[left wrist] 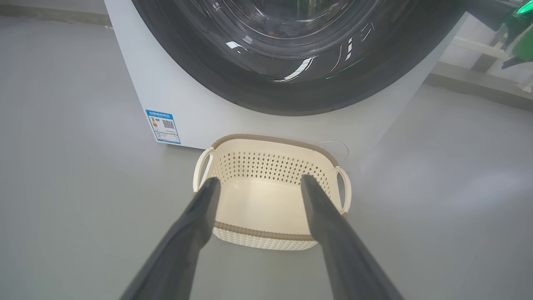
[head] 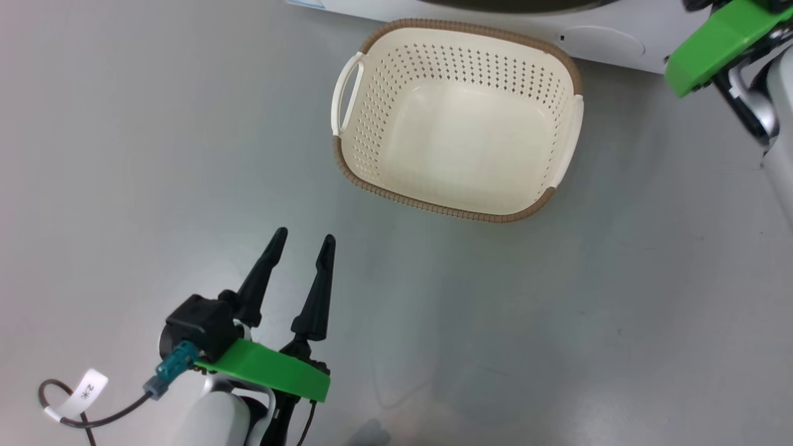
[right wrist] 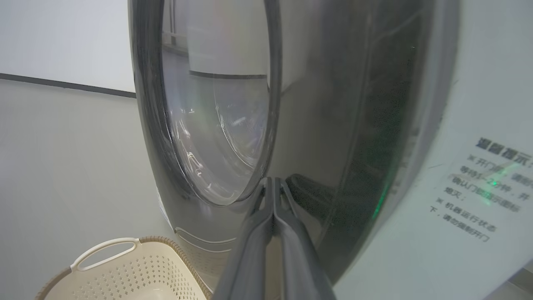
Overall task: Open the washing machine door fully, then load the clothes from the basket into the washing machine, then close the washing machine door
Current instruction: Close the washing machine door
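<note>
The cream basket [head: 433, 207] stands on the grey floor in front of the white washing machine [left wrist: 195, 112], and nothing lies inside it. The clothes are out of view. The glossy black washing machine door [left wrist: 291, 83] stands a little off the machine's front. My left gripper [head: 305, 234] is open, well above the floor and short of the basket [left wrist: 266, 166], which it points at. My right gripper [right wrist: 272, 180] is shut on nothing, its tips against the door [right wrist: 325, 125] beside the glass window [right wrist: 216, 137]. The basket [right wrist: 125, 271] sits below it.
A blue energy label [left wrist: 163, 126] and a round filter cap [left wrist: 332, 149] mark the machine's lower front. A text sticker [right wrist: 487, 187] is on its white panel. A tagged cable [head: 87, 390] hangs by my left wrist. Bare grey floor surrounds the basket.
</note>
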### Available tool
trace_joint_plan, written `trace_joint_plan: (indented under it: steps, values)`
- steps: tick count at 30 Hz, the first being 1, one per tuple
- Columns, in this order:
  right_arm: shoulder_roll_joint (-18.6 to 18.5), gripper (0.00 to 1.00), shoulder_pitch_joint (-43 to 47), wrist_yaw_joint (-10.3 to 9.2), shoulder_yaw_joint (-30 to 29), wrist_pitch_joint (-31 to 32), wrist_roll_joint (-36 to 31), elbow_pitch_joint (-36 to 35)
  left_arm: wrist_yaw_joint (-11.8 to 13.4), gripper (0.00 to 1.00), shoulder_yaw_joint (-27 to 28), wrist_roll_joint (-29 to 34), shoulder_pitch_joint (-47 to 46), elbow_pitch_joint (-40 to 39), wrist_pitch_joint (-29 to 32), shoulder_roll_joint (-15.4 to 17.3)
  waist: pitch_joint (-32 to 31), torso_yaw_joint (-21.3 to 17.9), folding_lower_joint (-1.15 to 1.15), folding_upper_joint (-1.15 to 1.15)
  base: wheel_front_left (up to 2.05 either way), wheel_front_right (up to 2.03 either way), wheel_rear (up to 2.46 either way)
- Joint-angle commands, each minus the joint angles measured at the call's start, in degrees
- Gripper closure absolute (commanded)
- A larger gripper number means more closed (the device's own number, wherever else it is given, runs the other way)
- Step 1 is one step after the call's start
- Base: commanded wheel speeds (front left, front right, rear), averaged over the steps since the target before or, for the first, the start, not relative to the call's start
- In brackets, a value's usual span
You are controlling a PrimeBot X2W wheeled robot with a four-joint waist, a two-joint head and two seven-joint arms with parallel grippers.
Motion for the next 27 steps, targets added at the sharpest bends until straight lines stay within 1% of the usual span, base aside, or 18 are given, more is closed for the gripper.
trace_joint_plan:
  steps: [1,7,16,20,27]
  values:
    - [0.18,1.0,-1.22,0.08,-0.5,-0.27,-0.48,-0.28,-0.14,0.0,1.58,-0.45,-0.84,-1.35,-0.37,1.23,0.62,0.5,0.0,0.0,0.0,0.0,0.0]
    - [-0.21,1.0,-5.58,0.08,-1.83,-0.27,-1.97,2.95,-0.14,0.0,1.16,-1.21,-1.26,-1.49,-0.37,1.23,1.81,1.17,0.0,0.0,0.0,0.0,0.0]
    - [-0.08,1.0,-8.38,0.08,-4.15,-0.27,-3.17,5.59,-0.14,0.0,1.01,-1.89,-1.66,-1.47,-0.37,1.23,2.4,1.43,0.0,0.0,0.0,0.0,0.0]
    - [0.72,1.0,-7.64,0.08,-4.52,-0.27,-3.65,5.46,-0.14,0.0,1.27,-1.67,-1.82,-1.14,-0.37,1.23,1.82,0.7,0.0,0.0,0.0,0.0,0.0]
    - [2.82,1.0,-3.3,0.08,-3.61,-0.27,-3.49,3.88,-0.14,0.0,1.96,-0.27,-2.08,-0.79,-0.37,1.23,-1.06,-2.09,0.0,0.0,0.0,0.0,0.0]
